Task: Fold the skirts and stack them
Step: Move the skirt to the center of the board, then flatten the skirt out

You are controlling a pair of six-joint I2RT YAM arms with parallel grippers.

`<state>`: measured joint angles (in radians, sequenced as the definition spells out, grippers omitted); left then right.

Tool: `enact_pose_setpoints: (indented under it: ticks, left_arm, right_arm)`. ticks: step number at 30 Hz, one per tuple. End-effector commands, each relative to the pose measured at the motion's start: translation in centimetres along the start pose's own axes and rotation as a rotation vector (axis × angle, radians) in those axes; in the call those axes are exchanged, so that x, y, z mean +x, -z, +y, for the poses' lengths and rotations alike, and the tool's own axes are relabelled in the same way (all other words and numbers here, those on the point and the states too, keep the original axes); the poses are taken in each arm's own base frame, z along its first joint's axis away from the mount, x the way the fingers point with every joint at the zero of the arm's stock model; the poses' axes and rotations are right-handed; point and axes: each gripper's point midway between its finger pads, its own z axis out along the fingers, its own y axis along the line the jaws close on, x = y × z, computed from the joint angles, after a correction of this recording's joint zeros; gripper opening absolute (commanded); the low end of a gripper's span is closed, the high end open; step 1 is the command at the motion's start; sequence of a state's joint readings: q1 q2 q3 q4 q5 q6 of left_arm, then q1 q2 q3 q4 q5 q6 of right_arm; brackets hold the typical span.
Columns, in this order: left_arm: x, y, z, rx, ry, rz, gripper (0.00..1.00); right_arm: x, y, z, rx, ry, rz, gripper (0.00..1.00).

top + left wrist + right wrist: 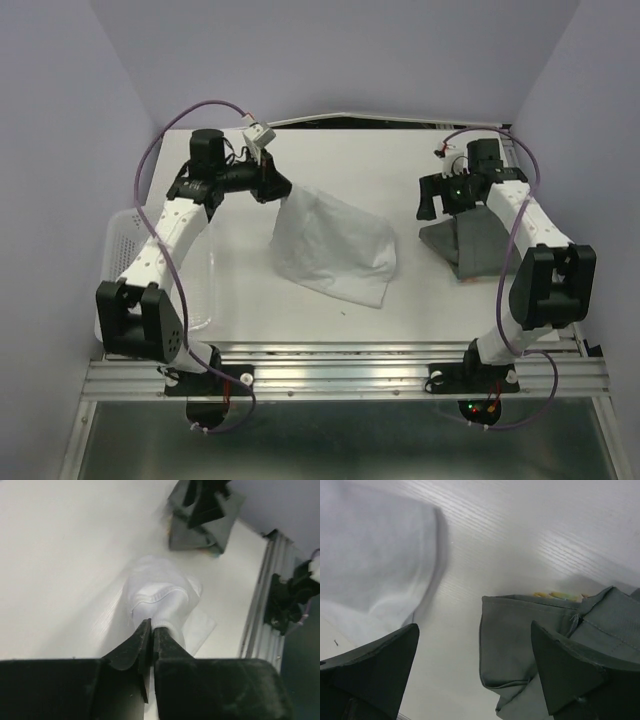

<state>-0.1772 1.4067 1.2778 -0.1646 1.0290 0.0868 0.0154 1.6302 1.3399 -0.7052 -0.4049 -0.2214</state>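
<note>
The plain white skirt is tented up over the middle of the table, its top corner pinched in my left gripper, its lower edge resting on the surface. In the left wrist view the jaws of that gripper are almost together, with the white skirt's hem caught at their tips. The grey skirt lies folded at the right. My right gripper hovers open just above its left edge. The right wrist view shows the grey fold below the wide-apart fingers and a strip of yellow floral skirt under it.
A white slatted basket stands at the table's left edge, beside the left arm. The metal rail with both arm bases runs along the near edge. Purple walls close in at the back and sides.
</note>
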Motion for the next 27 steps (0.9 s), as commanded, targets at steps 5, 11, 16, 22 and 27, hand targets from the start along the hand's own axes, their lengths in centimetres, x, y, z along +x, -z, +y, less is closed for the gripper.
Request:
enact_pose_setpoints:
  ticks: [5, 11, 16, 22, 27]
  left_arm:
    - [7.4, 0.7, 17.3, -0.45, 0.173, 0.173, 0.72]
    - [2.9, 2.6, 18.6, -0.538, 0.03, 0.174, 0.86]
    - [5.2, 5.9, 14.8, -0.433, -0.242, 0.465, 0.74]
    - [15.5, 10.1, 8.5, -0.151, -0.348, 0.774, 0.65]
    - [19.2, 10.3, 7.3, -0.079, -0.395, 0.78, 0.65]
  right_arm:
    - [1.4, 0.9, 3.7, -0.101, 0.106, 0.024, 0.9]
    - [3.5, -0.5, 11.1, -0.245, 0.246, 0.083, 0.72]
    - [7.7, -2.2, 15.3, -0.283, 0.426, 0.186, 0.57]
    - [11.7, -3.8, 17.3, -0.283, 0.551, 0.252, 0.52]
    - [13.8, -4.5, 18.1, -0.253, 0.632, 0.273, 0.49]
